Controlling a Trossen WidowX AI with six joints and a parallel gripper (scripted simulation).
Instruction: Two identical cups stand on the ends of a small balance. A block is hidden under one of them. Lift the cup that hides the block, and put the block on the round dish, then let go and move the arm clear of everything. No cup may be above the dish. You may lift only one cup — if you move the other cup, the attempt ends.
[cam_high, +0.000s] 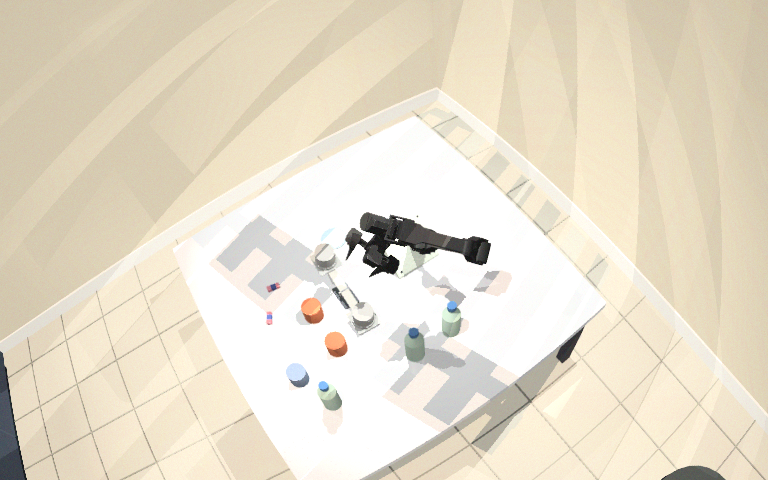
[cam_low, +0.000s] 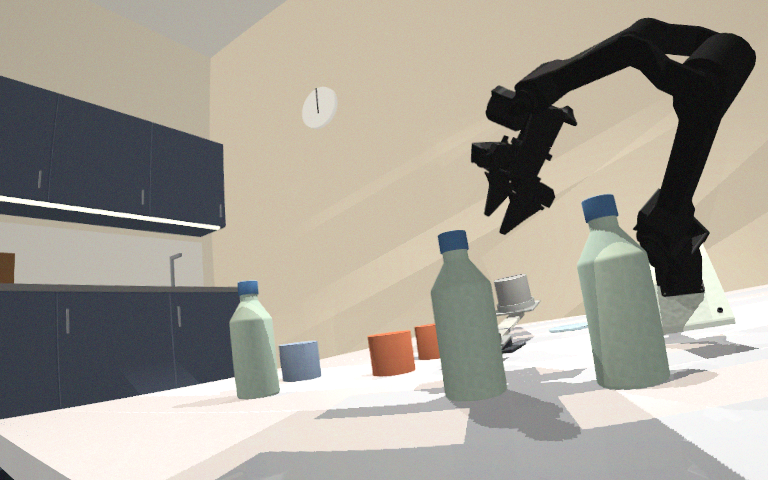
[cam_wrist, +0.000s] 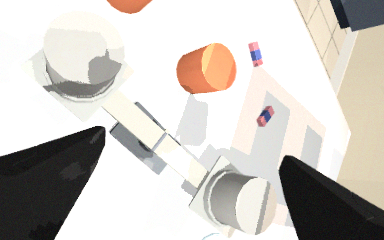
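Observation:
Two identical grey cups stand on the ends of a small balance (cam_high: 342, 291) (cam_wrist: 150, 127). The far cup (cam_high: 325, 257) (cam_wrist: 242, 202) is beside the pale blue round dish (cam_high: 328, 233) (cam_low: 568, 326). The near cup (cam_high: 362, 314) (cam_wrist: 82, 52) stands by the orange cylinders. In the exterior view only one cup (cam_low: 514, 291) shows; the other is hidden behind a bottle. No block is visible. My gripper (cam_high: 363, 259) (cam_low: 497, 222) (cam_wrist: 195, 149) is open and empty, high above the balance, pointing down between the two cups.
Two orange cylinders (cam_high: 311, 310) (cam_high: 335, 343) and a blue cylinder (cam_high: 297, 374) stand left of the balance. Three green bottles (cam_high: 451, 319) (cam_high: 414, 344) (cam_high: 329, 395) stand towards the front. Two small red-blue pieces (cam_high: 274, 287) (cam_high: 269, 318) lie at the left. The arm base (cam_high: 416, 260) is at mid-table.

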